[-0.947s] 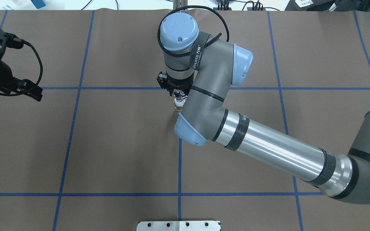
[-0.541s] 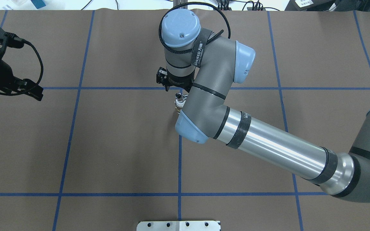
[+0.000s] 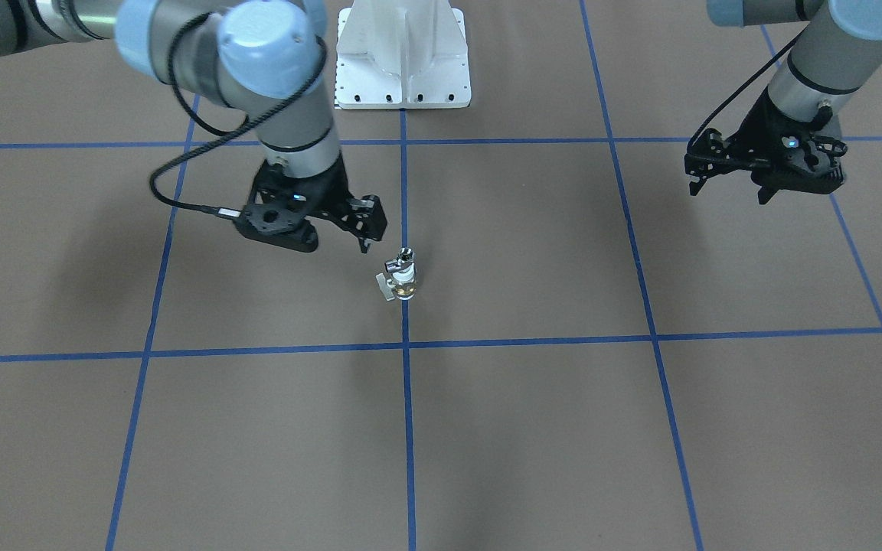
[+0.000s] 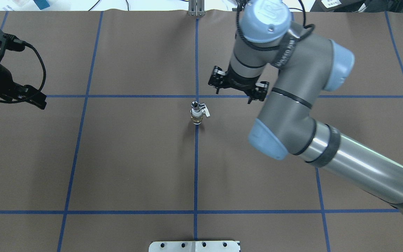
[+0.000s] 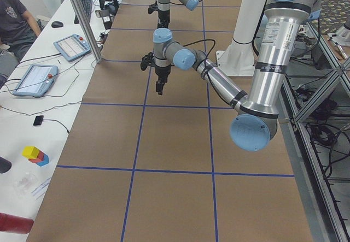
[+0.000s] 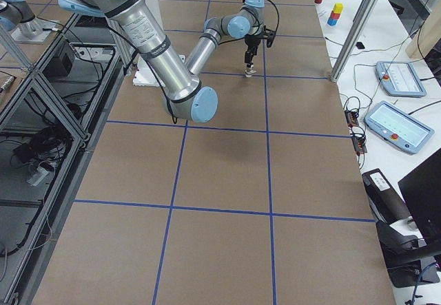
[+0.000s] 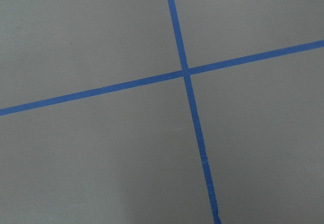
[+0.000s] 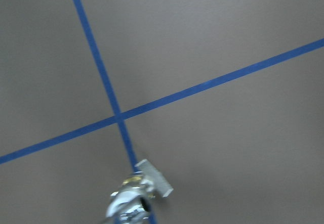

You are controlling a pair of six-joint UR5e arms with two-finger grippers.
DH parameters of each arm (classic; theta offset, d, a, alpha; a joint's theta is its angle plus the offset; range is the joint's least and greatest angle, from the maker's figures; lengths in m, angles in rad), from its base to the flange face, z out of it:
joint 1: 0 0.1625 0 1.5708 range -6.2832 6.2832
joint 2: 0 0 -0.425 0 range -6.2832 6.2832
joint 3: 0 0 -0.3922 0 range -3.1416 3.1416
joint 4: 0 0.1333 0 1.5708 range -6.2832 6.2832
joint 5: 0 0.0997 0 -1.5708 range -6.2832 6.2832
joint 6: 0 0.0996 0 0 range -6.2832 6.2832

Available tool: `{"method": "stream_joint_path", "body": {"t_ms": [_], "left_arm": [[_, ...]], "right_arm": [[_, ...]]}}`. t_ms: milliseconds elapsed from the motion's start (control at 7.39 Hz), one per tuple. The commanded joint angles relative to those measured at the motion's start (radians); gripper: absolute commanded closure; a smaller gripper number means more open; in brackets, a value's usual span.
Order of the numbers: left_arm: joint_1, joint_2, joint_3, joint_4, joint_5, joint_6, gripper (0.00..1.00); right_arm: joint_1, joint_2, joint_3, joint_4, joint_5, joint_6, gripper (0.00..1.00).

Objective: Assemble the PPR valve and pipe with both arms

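The PPR valve [image 4: 197, 113], white with a brass part and a white side tab, stands upright on the blue tape line at the table's middle. The silvery pipe [image 4: 195, 104] sits in its top. Both show in the front-facing view, valve [image 3: 406, 280] and pipe [image 3: 403, 259], and blurred at the bottom of the right wrist view [image 8: 132, 201]. My right gripper [image 4: 233, 95] is open and empty, hovering just right of and behind the valve, apart from it. My left gripper [image 3: 728, 191] is open and empty far off at the table's left side.
The white bolted pedestal [image 3: 403, 53] stands at the robot's edge of the table. Blue tape lines grid the brown table cover [image 4: 135, 157]. Operator desks with tablets and coloured blocks [image 5: 35, 154] lie beyond the far edge.
My right arm has swung to the right, away from over the valve and pipe, which stay standing in place. My left arm has not moved.
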Motion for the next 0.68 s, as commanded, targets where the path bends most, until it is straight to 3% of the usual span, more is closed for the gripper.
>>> {"method": "stream_joint_path", "body": {"t_ms": [0, 270, 541], "left_arm": [[-0.021, 0.012, -0.027, -0.002, -0.020, 0.015, 0.00], [-0.124, 0.075, -0.038, -0.003, -0.116, 0.155, 0.00], [-0.210, 0.115, -0.011, 0.003, -0.135, 0.300, 0.00]], "right_arm": [[0.115, -0.232, 0.172, 0.010, 0.065, -0.215, 0.01], [0.270, -0.401, 0.207, 0.011, 0.149, -0.478, 0.01], [0.471, -0.560, 0.197, 0.010, 0.244, -0.825, 0.00]]}}
